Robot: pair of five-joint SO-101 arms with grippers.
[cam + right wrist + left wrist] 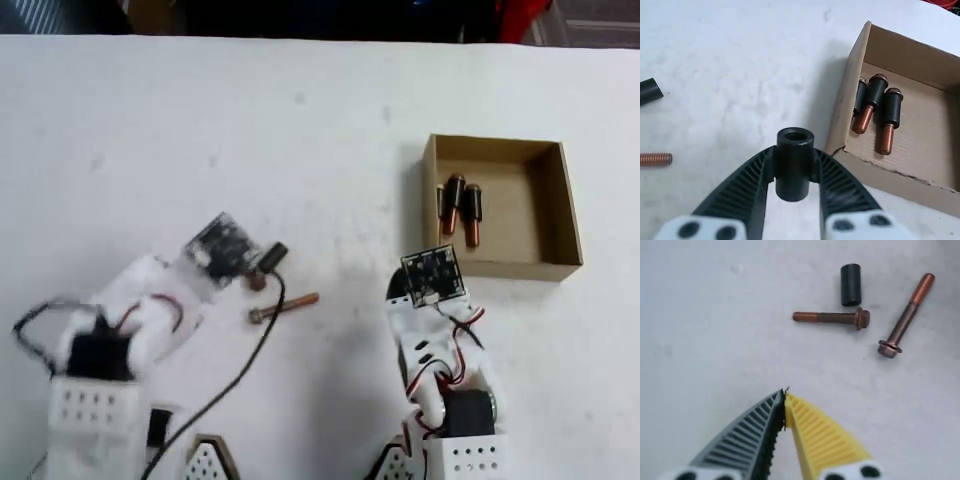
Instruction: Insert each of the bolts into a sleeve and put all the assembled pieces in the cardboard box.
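2 ribbed black fingers [752,180] of my right gripper [795,156] are clamped on a short black cylindrical sleeve [795,176]. They grip its sides, so it stands upright with the open bore facing up. I judge this pose is meant to present the hole for a bolt. The sleeve hangs over the white table [300,130], just beside the near corner of the open brown cardboard box [849,107], so the drop-off afterwards should be short. Inside the box lie 3 finished pieces [456,206], copper bolts wearing black sleeves, side by side near 1 wall.

My left gripper [784,399], with 1 grey finger and 1 yellow, has its tips pressed together on nothing. It hovers over the table, short of the loose parts. Beyond the tips lie 2 copper-coloured flanged bolts, the nearer bolt [832,317] and the farther bolt [905,315], both flat on the table. A second loose black sleeve [851,284] lies just beside the nearer bolt's head.

Since the bolts lie flat, I judge I must spread these fingers and take 1 across its shank. That would leave the threaded end free to meet the held bore. With 2 bolts and 2 sleeves out, I reckon 2 assemblies remain.
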